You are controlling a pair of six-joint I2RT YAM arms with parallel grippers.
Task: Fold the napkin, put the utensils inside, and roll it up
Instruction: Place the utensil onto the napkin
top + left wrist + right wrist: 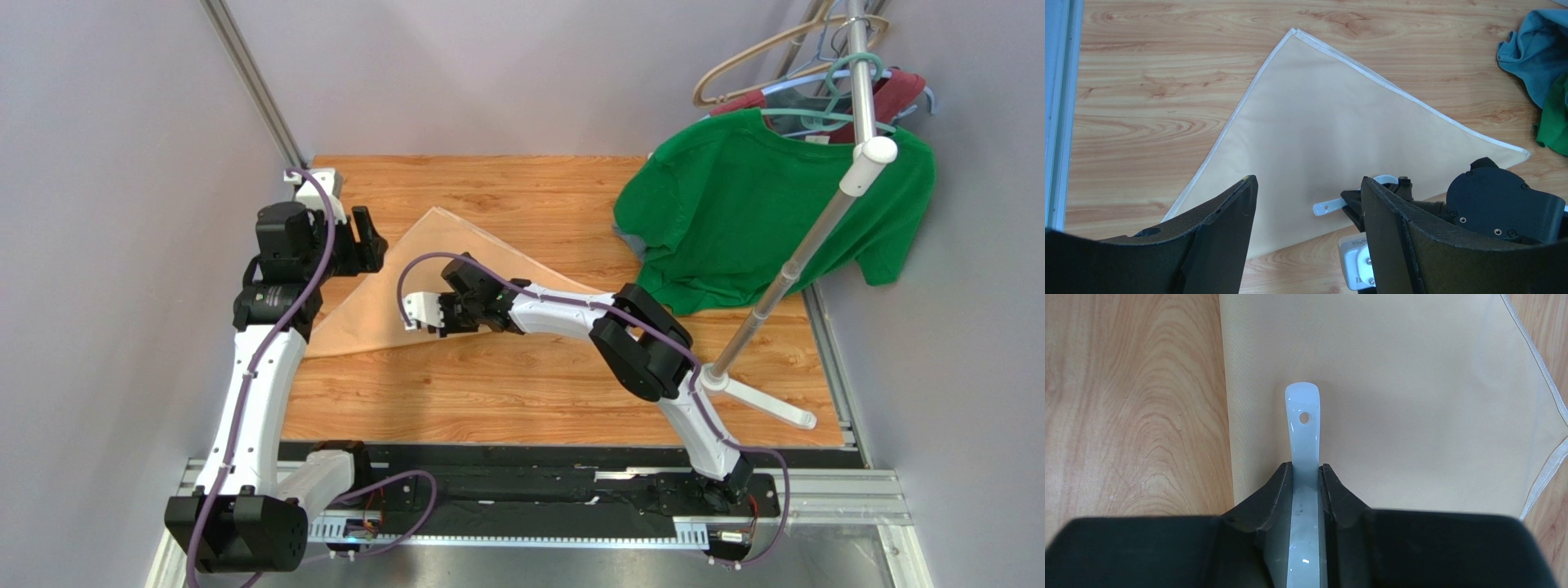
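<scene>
Napkin (380, 306) is lying folded into a triangle on the wooden table (491, 404), the right gripper (1306, 471) is pinching the white spoon (1304, 435) by its handle over it, and the left gripper (1309, 184) is hovering wide open.

Wooden table (515, 404) across the middle, grain running sideways. Far right, a green T-shirt (748, 221) hangs with its hem down at the table's corner. A red garment (902, 92) and a bare tan hanger (740, 61) sit behind it. A white rack pole (797, 263) slants down to its leg (767, 402) on the tabletop. Grey wall (491, 74) behind.
</scene>
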